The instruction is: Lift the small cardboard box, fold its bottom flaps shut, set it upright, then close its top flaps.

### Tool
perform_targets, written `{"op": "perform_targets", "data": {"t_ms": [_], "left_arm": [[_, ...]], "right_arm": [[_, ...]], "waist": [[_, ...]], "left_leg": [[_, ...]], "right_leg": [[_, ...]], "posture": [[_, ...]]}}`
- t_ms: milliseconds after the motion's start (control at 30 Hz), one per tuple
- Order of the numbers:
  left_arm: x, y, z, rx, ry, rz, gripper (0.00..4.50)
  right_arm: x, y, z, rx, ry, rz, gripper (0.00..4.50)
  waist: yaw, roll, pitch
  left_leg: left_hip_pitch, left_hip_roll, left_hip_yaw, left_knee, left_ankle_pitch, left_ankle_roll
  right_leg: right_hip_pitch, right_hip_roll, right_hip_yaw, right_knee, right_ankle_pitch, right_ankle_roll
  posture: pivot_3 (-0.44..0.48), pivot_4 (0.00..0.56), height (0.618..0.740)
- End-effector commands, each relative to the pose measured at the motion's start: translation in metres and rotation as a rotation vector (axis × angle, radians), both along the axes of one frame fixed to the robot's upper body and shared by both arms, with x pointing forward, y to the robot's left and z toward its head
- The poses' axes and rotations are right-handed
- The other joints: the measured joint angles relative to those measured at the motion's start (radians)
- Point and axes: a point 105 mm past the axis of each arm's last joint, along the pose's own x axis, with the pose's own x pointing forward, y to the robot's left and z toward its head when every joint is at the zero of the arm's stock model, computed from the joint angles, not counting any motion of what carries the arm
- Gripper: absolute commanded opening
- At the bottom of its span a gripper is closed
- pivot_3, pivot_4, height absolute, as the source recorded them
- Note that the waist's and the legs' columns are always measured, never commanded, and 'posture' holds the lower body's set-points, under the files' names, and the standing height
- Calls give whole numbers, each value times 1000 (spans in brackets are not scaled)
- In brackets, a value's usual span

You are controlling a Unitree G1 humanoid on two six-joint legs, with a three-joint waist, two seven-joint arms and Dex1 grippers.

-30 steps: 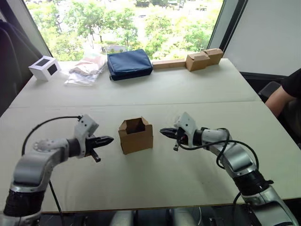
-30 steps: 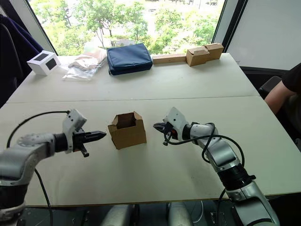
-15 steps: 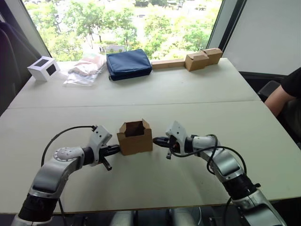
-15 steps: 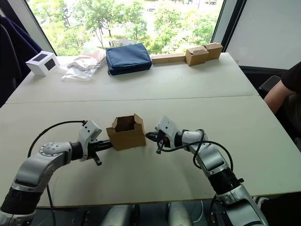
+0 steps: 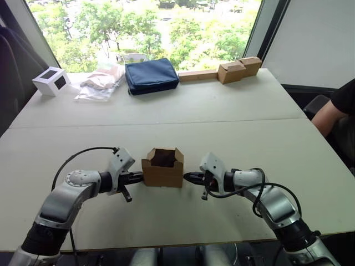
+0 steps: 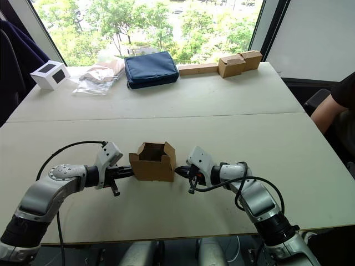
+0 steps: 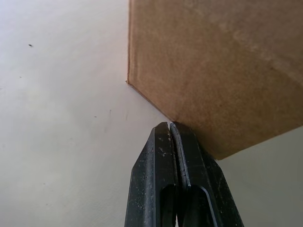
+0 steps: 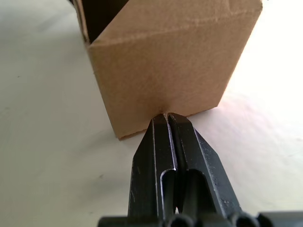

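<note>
Cardboard box (image 5: 163, 173) pinched between closed left gripper (image 5: 140, 177) and right gripper (image 5: 188, 177).

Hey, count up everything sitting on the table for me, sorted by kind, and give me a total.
Cardboard boxes: 4, the small cardboard box between the grippers, and a long flat one and two small ones at the far edge
White box: 1
Navy pouch: 1
Clear plastic bag with contents: 1
Total: 7

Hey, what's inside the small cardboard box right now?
The small cardboard box stands open at the top on the table, its top flaps raised. Only a dark, shadowed interior shows; no contents can be made out, and its walls cover the floor of the box.
</note>
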Motion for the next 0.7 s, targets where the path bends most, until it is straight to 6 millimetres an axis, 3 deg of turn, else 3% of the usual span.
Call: {"op": "perform_targets", "data": {"t_ms": [33, 233, 400, 533, 700], "left_arm": [[-2, -3, 7, -1, -29, -32, 32], [4, 19, 13, 30, -57, 21, 32], [9, 30, 36, 8, -100, 12, 32], [10, 16, 81, -127, -154, -65, 32], [15, 2, 101, -164, -191, -109, 32]], "right_arm": [[3, -4, 17, 7, -55, 18, 0], [-16, -11, 20, -22, 7, 101, 0], [-2, -23, 33, -41, -58, 51, 0], [22, -26, 66, 47, -158, -5, 0], [27, -7, 87, 137, -178, 49, 0]], "waist": [[0, 0, 0], [0, 0, 0], [-1, 0, 0], [2, -1, 1], [-2, -1, 1]], "left_leg": [[0, 0, 0, 0, 0, 0], [0, 0, 0, 0, 0, 0], [0, 0, 0, 0, 0, 0], [-1, 0, 0, 0, 0, 0], [0, 0, 0, -1, 0, 0]], "right_leg": [[0, 0, 0, 0, 0, 0], [0, 0, 0, 0, 0, 0], [0, 0, 0, -1, 0, 0], [0, 0, -1, -1, 0, 0], [0, 0, -1, -1, 0, 0]], "posture": [[0, 150, 737], [0, 150, 737], [0, 150, 737], [0, 150, 737], [0, 150, 737]]}}
